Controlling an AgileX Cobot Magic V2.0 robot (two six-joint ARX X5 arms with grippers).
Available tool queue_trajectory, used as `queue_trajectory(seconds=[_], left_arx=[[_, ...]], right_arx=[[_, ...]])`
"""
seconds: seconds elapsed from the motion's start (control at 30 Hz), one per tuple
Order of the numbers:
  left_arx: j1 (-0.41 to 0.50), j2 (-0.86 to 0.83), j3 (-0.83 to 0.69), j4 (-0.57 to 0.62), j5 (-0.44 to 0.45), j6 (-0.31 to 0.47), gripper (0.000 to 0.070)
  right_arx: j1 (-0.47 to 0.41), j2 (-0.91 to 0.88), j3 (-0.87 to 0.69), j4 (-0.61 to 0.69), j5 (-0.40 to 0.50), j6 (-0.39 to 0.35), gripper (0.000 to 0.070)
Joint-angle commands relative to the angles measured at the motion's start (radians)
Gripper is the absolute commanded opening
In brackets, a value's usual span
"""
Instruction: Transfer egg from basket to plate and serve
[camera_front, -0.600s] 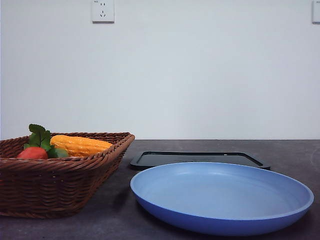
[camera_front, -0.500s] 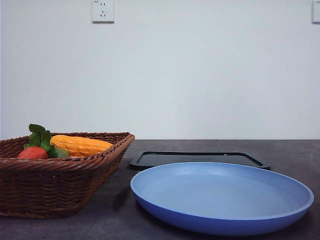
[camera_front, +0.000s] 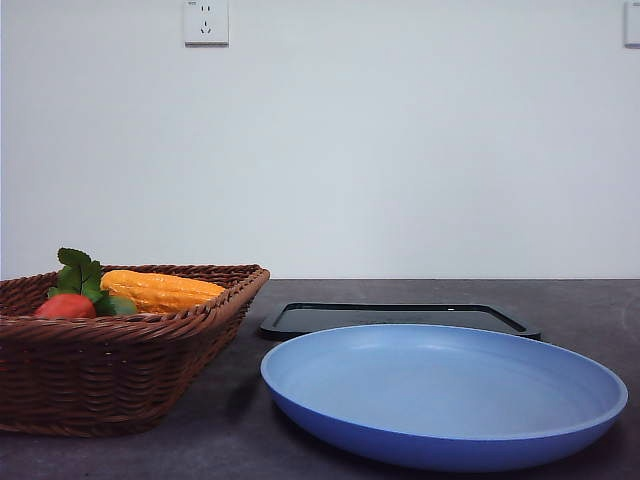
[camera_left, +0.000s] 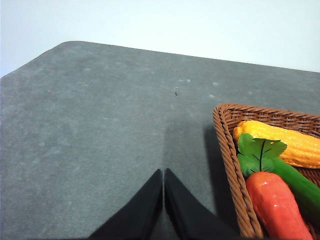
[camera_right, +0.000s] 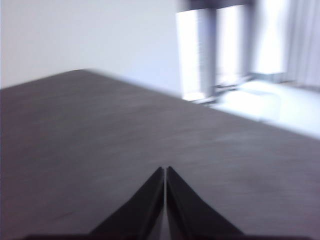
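The brown wicker basket (camera_front: 120, 375) stands at the table's left, holding a corn cob (camera_front: 160, 290), a red vegetable (camera_front: 65, 307) and green leaves. The egg is hidden from view. The light-blue plate (camera_front: 445, 395) sits empty to the basket's right. In the left wrist view my left gripper (camera_left: 163, 172) is shut with nothing in it, over bare table just beside the basket (camera_left: 227, 150) corner. In the right wrist view my right gripper (camera_right: 165, 170) is shut and empty above bare grey table.
A flat black tray (camera_front: 400, 318) lies behind the plate. The dark grey table (camera_left: 100, 125) has a rounded far corner. A white wall with a socket (camera_front: 206, 22) stands behind. Bright windows (camera_right: 230, 45) lie beyond the table edge in the right wrist view.
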Motion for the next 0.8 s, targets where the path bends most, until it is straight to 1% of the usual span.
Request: queue_trajectory(seconds=[0.0,0.07,0.13,0.2,0.27,0.33,0.4,0.47,0.57,0.6,0.63,0.7,0.73,0.77], left_arx=[[0.0,-0.001,-0.027,0.018,0.008,-0.01,0.0],[0.0,-0.001,-0.027,0.018,0.008,-0.019,0.0],[0.0,-0.001,-0.027,0.018,0.008,-0.024,0.0],[0.0,-0.001,-0.027,0.019,0.008,-0.023,0.0],[0.0,-0.001,-0.027,0.027,0.008,-0.027,0.0],[0.0,-0.001,-0.027,0.04,0.008,-0.043,0.0],[0.0,-0.001,-0.026,0.043,0.008,-0.086,0.0],[0.0,-0.001,-0.026,0.047,0.013,-0.173,0.0],[0.0,-0.001,-0.025,0.047,0.059,-0.361,0.0],[0.0,-0.001,-0.025,0.05,0.074,-0.403,0.0],[0.0,-0.001,-0.025,0.059,0.079,-0.439,0.0],[0.0,-0.001,-0.023,0.08,0.099,-0.551,0.0],[0.0,-0.001,-0.023,0.094,0.122,-0.574,0.0],[0.0,0.0,-0.018,0.1,0.157,-0.575,0.0]], right_arx=[[0.014,0.001,0.001,0.013,-0.183,0.045,0.0],[0.03,0.001,0.001,0.018,-0.375,0.057,0.0],[0.042,0.001,0.001,0.017,-0.497,0.113,0.0],[0.054,0.001,0.001,0.017,-0.608,0.161,0.0],[0.064,0.001,0.003,0.018,-0.703,0.187,0.0],[0.073,0.001,0.003,0.029,-0.783,0.189,0.0],[0.084,0.001,0.005,0.036,-0.857,0.189,0.0],[0.091,0.001,0.005,0.038,-0.903,0.189,0.0],[0.098,0.001,0.012,0.029,-0.951,0.2,0.0],[0.099,0.001,0.018,0.022,-0.964,0.203,0.0],[0.101,0.002,0.028,0.01,-0.973,0.204,0.0],[0.101,0.002,0.065,-0.042,-0.972,0.2,0.0],[0.101,0.002,0.087,-0.072,-0.969,0.194,0.0],[0.101,0.003,0.114,-0.111,-0.963,0.186,0.0]])
